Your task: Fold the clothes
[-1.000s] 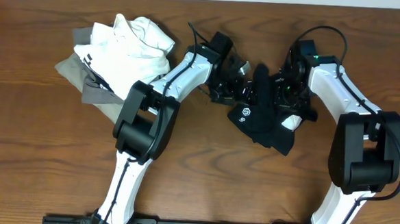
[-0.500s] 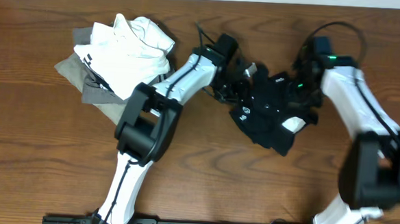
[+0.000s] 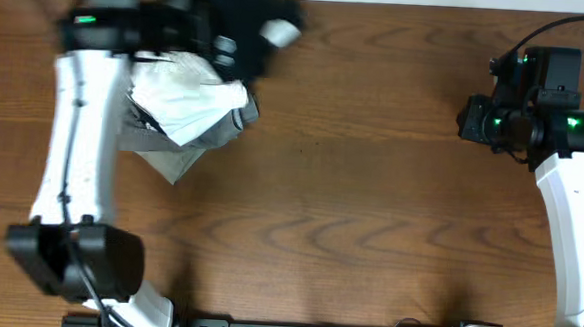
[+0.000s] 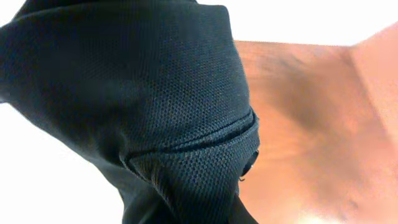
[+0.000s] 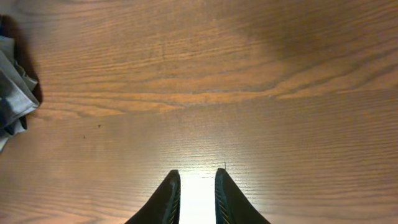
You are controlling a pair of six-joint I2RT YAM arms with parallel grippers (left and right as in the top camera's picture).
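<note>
the wooden table (image 3: 371, 188) fills the overhead view. my left arm (image 3: 73, 142) reaches up its left side towards the far edge. my right arm (image 3: 569, 228) stands at the right side, well apart from it. a heap of white and grey clothes (image 3: 185, 103) lies on the table at the far left, just beside my left arm. the black t-shirt (image 3: 245, 16) hangs bunched and blurred near the table's far edge, above the far end of that heap, and its knit fills my left wrist view. my left claw (image 3: 214, 34) is pressed together, pinching the black t-shirt. my right claw (image 5: 196, 175) hovers over wood, its fingers a narrow gap apart, gripping nothing.
</note>
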